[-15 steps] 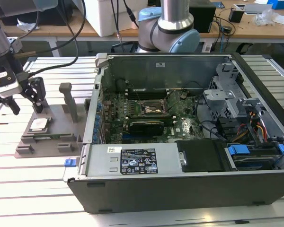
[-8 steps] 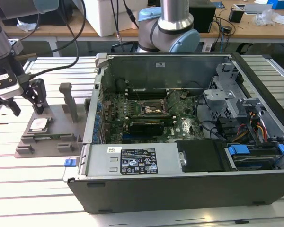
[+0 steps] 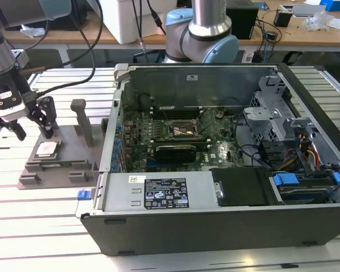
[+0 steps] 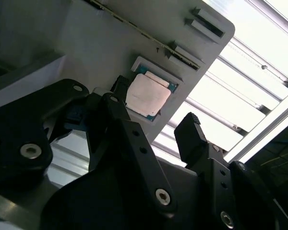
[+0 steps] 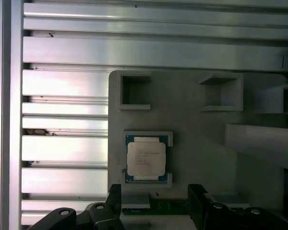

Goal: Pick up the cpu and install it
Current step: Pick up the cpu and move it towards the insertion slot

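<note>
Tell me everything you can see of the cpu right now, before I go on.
The cpu is a small flat square chip: pale silvery metal top with faint print, thin green rim. It lies flat, face up, in a shallow framed recess of the grey holder tray, outside the computer case, toward the exterior view's left. The open pincer hangs over it without touching.

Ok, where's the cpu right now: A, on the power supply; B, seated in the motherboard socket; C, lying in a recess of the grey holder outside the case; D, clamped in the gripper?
C: in the first wrist view the cpu lies in its recess on the grey holder, and the open gripper holds nothing.
</note>
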`<state>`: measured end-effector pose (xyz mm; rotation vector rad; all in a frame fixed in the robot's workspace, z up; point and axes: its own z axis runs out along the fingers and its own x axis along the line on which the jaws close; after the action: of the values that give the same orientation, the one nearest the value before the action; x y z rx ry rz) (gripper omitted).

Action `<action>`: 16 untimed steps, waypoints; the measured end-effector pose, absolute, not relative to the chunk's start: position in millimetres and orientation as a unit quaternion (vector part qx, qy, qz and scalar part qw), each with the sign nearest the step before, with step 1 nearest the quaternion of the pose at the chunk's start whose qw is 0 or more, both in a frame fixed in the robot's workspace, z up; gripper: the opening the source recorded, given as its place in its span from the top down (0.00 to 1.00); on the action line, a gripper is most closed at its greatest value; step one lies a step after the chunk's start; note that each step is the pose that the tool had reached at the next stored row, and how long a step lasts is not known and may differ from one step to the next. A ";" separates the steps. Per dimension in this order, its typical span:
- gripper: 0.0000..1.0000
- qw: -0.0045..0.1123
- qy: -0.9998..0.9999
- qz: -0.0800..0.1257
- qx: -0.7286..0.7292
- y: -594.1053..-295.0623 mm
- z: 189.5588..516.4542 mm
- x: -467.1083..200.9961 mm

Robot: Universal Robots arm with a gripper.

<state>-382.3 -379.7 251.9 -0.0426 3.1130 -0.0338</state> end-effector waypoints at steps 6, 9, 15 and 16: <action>0.34 0.014 1.000 -0.011 -0.014 -379.6 246.9 -382.3; 0.34 0.014 1.000 -0.011 -0.014 -379.7 244.6 -382.3; 0.34 0.014 1.000 -0.013 -0.014 -379.7 238.0 -382.3; 0.34 0.014 1.000 -0.013 -0.014 -379.6 237.4 -382.3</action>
<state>-382.3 -379.6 237.4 -0.0426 3.1130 -0.0396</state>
